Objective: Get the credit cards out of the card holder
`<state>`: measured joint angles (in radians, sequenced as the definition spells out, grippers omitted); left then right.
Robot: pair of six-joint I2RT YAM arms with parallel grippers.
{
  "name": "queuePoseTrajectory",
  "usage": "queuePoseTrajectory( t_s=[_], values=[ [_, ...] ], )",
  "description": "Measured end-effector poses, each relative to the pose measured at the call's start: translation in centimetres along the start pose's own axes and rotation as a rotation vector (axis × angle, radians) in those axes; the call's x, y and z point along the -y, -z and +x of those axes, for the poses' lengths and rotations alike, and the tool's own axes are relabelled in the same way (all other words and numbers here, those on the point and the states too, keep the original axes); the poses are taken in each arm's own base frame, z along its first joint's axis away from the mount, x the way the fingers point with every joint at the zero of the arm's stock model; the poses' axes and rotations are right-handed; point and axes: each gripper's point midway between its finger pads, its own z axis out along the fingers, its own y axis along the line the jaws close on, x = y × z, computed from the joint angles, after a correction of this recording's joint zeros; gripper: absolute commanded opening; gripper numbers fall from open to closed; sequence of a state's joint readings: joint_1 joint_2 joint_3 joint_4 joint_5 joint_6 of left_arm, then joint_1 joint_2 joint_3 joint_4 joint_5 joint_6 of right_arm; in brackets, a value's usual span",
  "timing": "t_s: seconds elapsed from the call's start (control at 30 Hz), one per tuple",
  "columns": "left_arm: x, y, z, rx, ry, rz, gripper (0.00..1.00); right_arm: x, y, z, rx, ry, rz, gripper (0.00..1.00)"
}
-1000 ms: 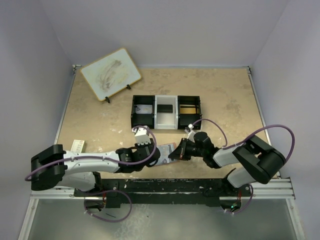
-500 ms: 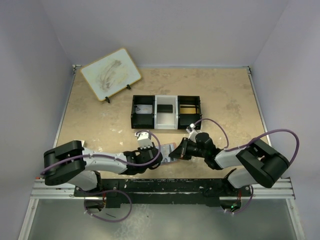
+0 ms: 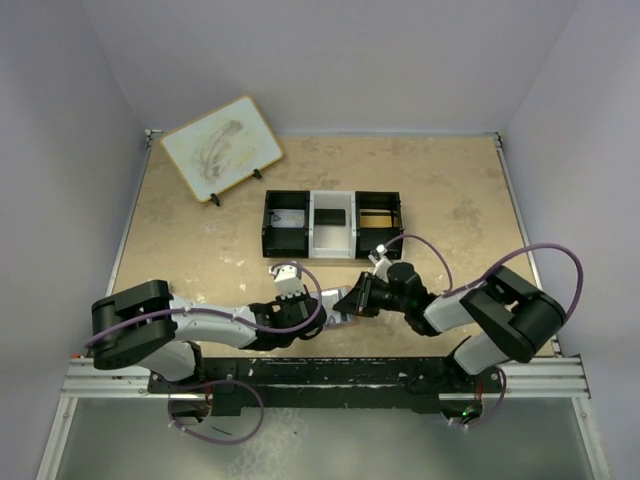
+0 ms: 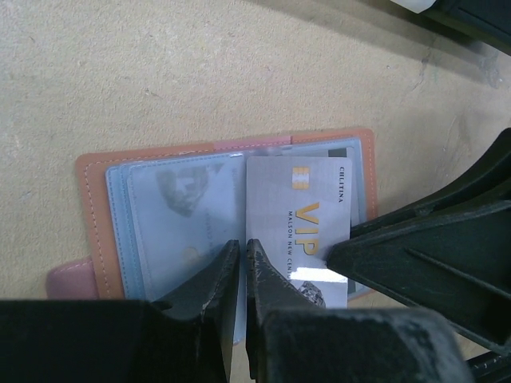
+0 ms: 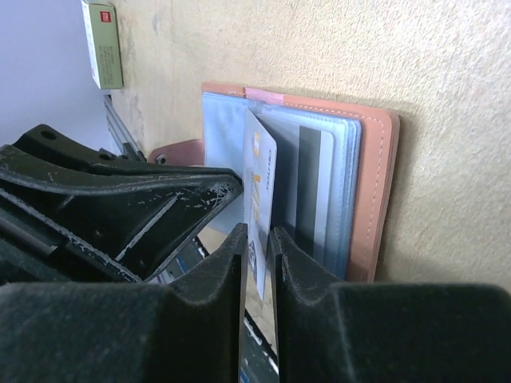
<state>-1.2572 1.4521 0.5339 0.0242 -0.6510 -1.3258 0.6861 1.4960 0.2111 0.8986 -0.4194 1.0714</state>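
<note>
The reddish-brown card holder lies open on the table, its clear sleeves facing up; from above it shows between both grippers. One grey credit card marked VIP sticks out of a sleeve, raised on edge. My left gripper is shut on that card's left edge. My right gripper straddles the same card's lower edge, jaws slightly apart, a thin gap beside the card. A dark-striped card stays in a sleeve behind.
A black-white-black three-compartment tray stands just beyond the grippers. A white board with a wooden rim leans at the back left. A small green-and-white box lies near the table's left edge. The table's front rail runs close in front of the holder.
My left jaws have closed onto the card's edge and the left arm has come down. My right jaws, shut before, have parted a little. The holder has stayed put.
</note>
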Motion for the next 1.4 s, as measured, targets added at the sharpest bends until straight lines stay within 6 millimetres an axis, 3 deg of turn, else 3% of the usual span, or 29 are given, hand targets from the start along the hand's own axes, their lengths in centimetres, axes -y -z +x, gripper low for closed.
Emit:
queuePoseTrajectory(
  t_s=[0.1,0.23,0.43,0.63,0.8,0.9,1.03,1.23,1.4],
  values=[
    [0.0,0.0,0.0,0.001,0.000,0.001,0.05,0.1,-0.4,0.0,-0.009,-0.005,-0.002,0.17],
    [0.0,0.0,0.0,0.004,0.002,-0.001,0.05,0.0,-1.0,0.0,-0.025,-0.009,-0.015,0.00],
    [-0.5,0.4,-0.3,0.009,0.003,-0.019,0.08,-0.9,-0.9,-0.2,-0.023,-0.001,-0.046,0.00],
    [-1.4,1.8,-1.6,0.029,-0.013,-0.034,0.15,-2.3,0.8,-1.5,0.043,0.087,-0.034,0.00],
    [-1.1,3.6,-3.9,0.076,-0.011,-0.010,0.30,-3.8,2.6,-3.3,0.143,0.203,-0.035,0.00],
    [-0.9,5.0,-5.9,0.097,-0.027,0.002,0.51,-5.5,3.8,-4.8,0.226,0.329,-0.070,0.00],
    [-1.5,6.6,-10.9,0.167,0.032,0.001,0.65,-7.9,5.3,-6.8,0.337,0.525,-0.112,0.00],
    [-6.1,10.2,-18.4,0.324,0.130,-0.098,0.68,-11.0,6.3,-10.1,0.463,0.841,-0.117,0.00],
    [-7.5,12.0,-21.4,0.356,0.068,-0.219,0.70,-13.5,5.1,-12.6,0.479,1.074,-0.109,0.00]
  ],
)
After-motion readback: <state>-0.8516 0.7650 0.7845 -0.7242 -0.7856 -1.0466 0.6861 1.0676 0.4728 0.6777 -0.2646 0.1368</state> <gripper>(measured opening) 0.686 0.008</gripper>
